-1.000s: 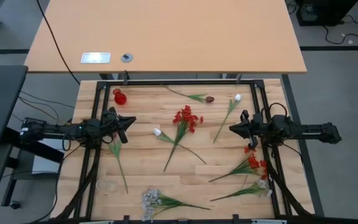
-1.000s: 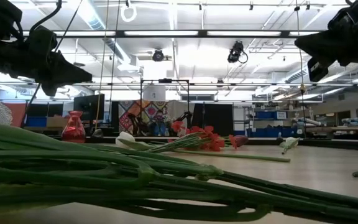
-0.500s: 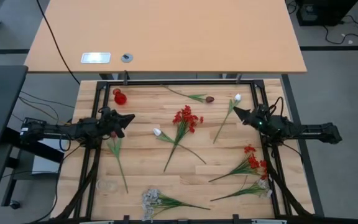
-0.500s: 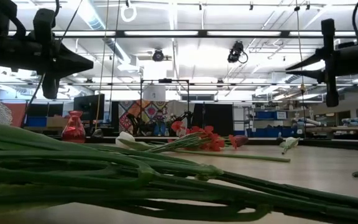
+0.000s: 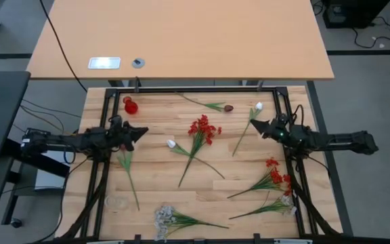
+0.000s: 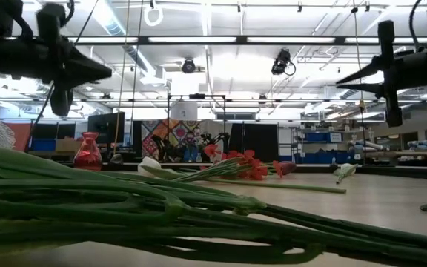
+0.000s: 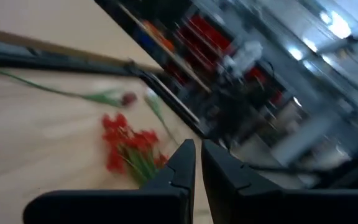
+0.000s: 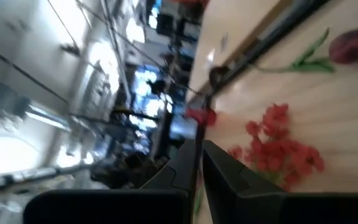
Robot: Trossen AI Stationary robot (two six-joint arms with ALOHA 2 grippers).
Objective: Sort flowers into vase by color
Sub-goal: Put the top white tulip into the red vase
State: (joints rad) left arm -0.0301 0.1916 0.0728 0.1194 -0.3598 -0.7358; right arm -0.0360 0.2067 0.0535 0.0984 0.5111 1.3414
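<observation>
Between the two grippers, well apart from both, lies the red blossom cluster (image 5: pixel 203 129); left gripper (image 5: pixel 141 131) and right gripper (image 5: pixel 254 124) hang above the table with jaws nearly together, empty; wrist views blur everything beyond the fingers

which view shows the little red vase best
The high view: the red vase stands clear at the table's far left corner, nothing in front. The low view shows it side-on, small and far off. The right wrist view gives only a red blur, likely the vase; the left wrist view misses it.
</observation>
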